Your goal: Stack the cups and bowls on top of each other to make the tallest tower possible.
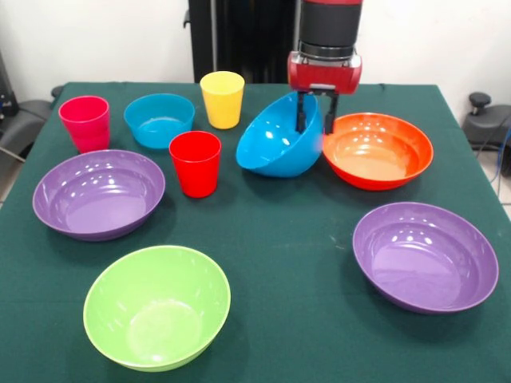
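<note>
Nine pieces lie spread over the green table (295,239) and none sits on another, so the tower looks barely begun. The gripper (317,112) has its fingers open astride the rim of the deep blue bowl (275,144), one finger inside and one outside, and the bowl is tipped steeply onto its side with its mouth facing the camera and leftward, its far edge close against the orange bowl (377,150); whether the two touch is hard to say. The smaller blue bowl (159,120) sits near the back, between the pink cup (85,121) and the yellow cup (222,99), with the red cup (196,163) just in front of it. One purple bowl (98,194) rests at the left, the other purple bowl (425,256) at the right, and the green bowl (156,306) is nearest the camera; all three stand upright and apart. By my reading, this is the first pick, with the blue bowl perhaps bound for a wider one. Everything else is left to do: five more bowls to nest and three cups to place on top.
</note>
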Action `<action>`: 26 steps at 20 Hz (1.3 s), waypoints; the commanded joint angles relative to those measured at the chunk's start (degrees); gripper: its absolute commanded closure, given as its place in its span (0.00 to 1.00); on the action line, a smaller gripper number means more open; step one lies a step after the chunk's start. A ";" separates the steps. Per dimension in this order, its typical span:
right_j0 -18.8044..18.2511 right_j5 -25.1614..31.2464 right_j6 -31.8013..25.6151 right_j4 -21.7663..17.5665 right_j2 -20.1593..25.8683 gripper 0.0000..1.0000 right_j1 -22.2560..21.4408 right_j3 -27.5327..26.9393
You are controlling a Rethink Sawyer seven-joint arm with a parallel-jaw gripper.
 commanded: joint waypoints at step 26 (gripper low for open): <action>3.91 12.55 10.18 3.15 3.36 1.00 -13.37 5.81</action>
